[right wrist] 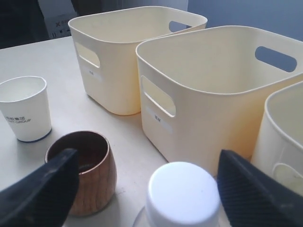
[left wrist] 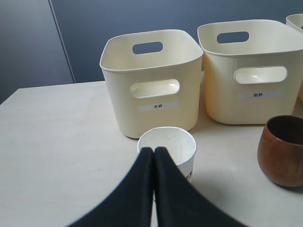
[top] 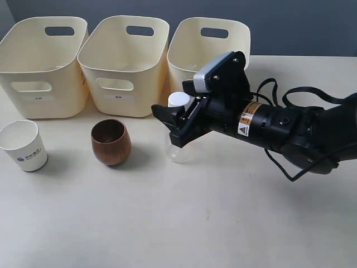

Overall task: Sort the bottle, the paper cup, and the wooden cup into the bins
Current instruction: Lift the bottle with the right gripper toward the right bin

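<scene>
1. We see three cream bins in a row at the back of the table [top: 223,223]: the left bin [top: 42,67], the middle bin [top: 122,61] and the right bin [top: 206,50]. They stand close side by side, and each has a small white label on its front.
2. The paper cup [top: 25,146] stands upright on the table in front of the left bin. Its mouth is up and its blue print faces the exterior camera.
3. The wooden cup [top: 111,142] stands upright in front of the middle bin, apart from the paper cup.
4. The bottle [top: 177,152] stands upright in front of the right bin's left corner, on the right of the wooden cup, with its white cap [right wrist: 182,194] on.
5. The right gripper [top: 172,124] is well above the table, coming from the right. Its jaws are spread wide on either side of the bottle's top.
6. In the right wrist view we see a gap only between its left black finger [right wrist: 42,189] and the cap, so it grips nothing.
7. We see the left gripper [left wrist: 153,153] only in the left wrist view. Its two black fingers are pressed together with nothing between them.
8. Its tips point toward the paper cup, whose rim shows just behind them. They do not touch.
</scene>
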Controlling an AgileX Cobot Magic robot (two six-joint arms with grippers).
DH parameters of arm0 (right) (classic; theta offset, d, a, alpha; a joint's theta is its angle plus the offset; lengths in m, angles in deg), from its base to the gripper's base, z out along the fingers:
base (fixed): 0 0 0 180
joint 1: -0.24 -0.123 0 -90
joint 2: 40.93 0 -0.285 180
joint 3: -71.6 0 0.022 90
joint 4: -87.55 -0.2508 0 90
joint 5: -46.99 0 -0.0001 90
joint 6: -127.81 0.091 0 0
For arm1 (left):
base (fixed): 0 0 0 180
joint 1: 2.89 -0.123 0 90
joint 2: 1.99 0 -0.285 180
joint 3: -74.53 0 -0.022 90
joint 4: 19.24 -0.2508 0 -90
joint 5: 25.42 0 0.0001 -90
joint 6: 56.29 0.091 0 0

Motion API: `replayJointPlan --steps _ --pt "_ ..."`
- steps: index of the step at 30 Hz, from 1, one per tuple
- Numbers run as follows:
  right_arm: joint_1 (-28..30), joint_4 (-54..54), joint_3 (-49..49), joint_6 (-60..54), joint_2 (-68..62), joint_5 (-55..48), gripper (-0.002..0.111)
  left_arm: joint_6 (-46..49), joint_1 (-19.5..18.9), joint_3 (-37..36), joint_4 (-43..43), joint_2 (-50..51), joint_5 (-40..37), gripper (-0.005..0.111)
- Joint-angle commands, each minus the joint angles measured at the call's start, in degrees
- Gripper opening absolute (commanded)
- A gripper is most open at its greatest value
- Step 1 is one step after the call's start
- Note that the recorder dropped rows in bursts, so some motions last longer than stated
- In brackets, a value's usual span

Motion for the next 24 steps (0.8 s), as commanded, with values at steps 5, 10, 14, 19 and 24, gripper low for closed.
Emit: replayJointPlan --steps 5,10,14,19,24 --pt "0.1 -0.4 -0.1 -0.3 3.5 -3.3 0.075 -0.2 0.2 0.1 -0.1 0.2 0.8 0.0" --pt "0.1 -0.4 -0.1 -0.3 7.4 -7.0 0.075 -0.2 0.2 0.1 -0.1 0.2 0.8 0.0" --pt "0.1 -0.4 -0.1 -0.3 7.8 -8.1 0.075 -0.2 0.2 0.1 -0.1 0.2 0.8 0.0" --pt "0.1 -0.6 -0.1 -0.6 5.5 -9.4 0.075 -0.2 0.2 0.1 -0.1 0.2 0.8 0.0" --pt "0.1 -6.9 -0.1 -5.5 3.2 -7.6 0.075 -0.2 0.2 0.1 -0.1 0.2 0.8 0.0"
